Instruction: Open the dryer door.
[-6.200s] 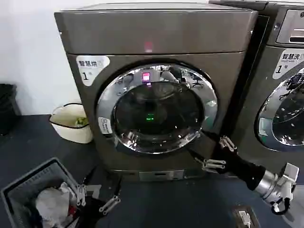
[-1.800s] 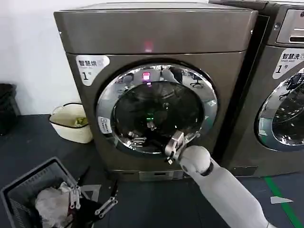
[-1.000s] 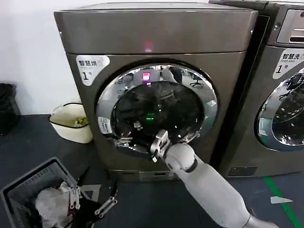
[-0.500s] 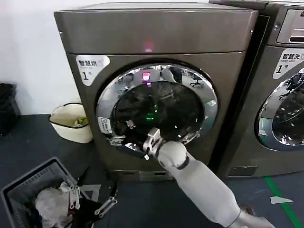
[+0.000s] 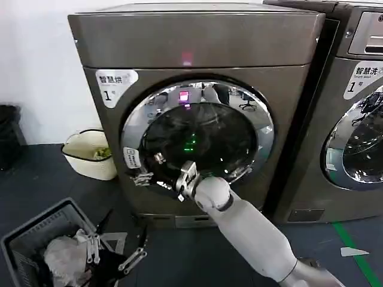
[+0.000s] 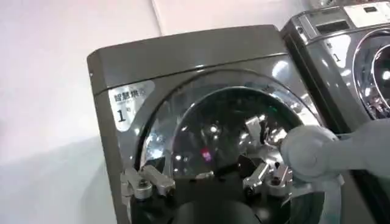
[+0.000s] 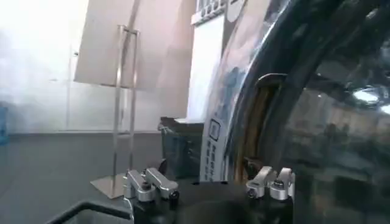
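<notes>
The dryer door is sitting shut in the machine's front, nothing opened yet, while the right gripper is reaching to the rim's lower left edge with fingers spread, holding nothing.

The right hand sits at the dryer door's lower-left rim, with a basket on the floor front-left.
</notes>
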